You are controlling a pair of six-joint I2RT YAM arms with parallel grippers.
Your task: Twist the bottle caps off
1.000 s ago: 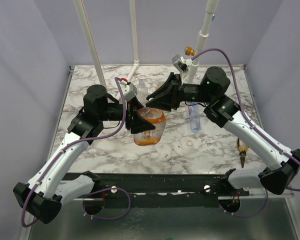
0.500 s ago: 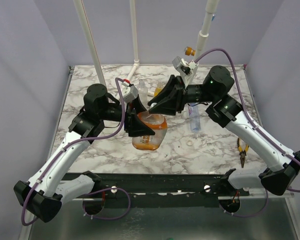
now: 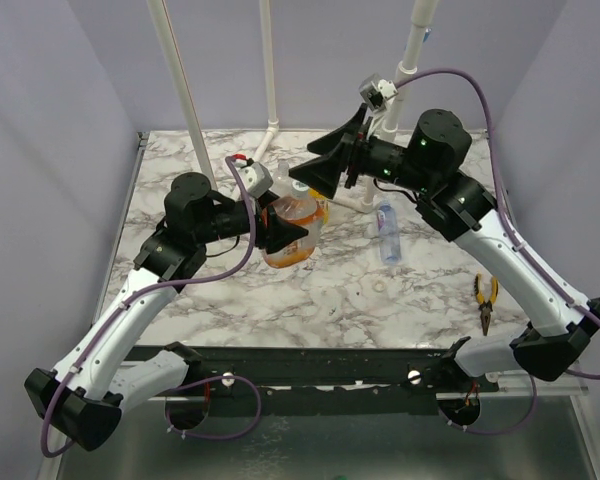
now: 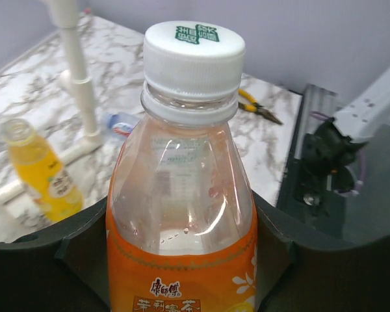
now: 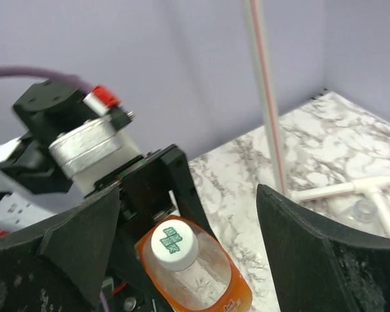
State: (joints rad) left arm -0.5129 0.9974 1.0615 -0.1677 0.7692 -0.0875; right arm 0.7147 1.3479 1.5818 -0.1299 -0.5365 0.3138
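Note:
My left gripper (image 3: pixel 285 232) (image 4: pixel 182 260) is shut on the squat orange bottle (image 3: pixel 292 240) (image 4: pixel 182 214) and holds it off the table. Its white cap (image 4: pixel 194 52) (image 5: pixel 174 246) sits on the neck. My right gripper (image 3: pixel 315 168) (image 5: pixel 195 253) hangs open above and behind the cap, with a wide gap on both sides and nothing held. In the left wrist view a slender yellow bottle (image 4: pixel 42 172) stands with a bare neck. The clear blue-labelled bottle (image 3: pixel 385 230) (image 4: pixel 120 123) lies on the marble, and a loose pale cap (image 3: pixel 380 285) lies near it.
A white pipe frame (image 3: pixel 270 130) (image 4: pixel 78 78) stands at the back of the marble table (image 3: pixel 420 310). Yellow-handled pliers (image 3: pixel 483 295) (image 4: pixel 260 107) lie at the right. Purple walls enclose the sides and back.
My right gripper was shut on the orange bottle's cap; it has opened and pulled up and back. The left gripper has kept hold of the bottle and shifted it slightly toward the back.

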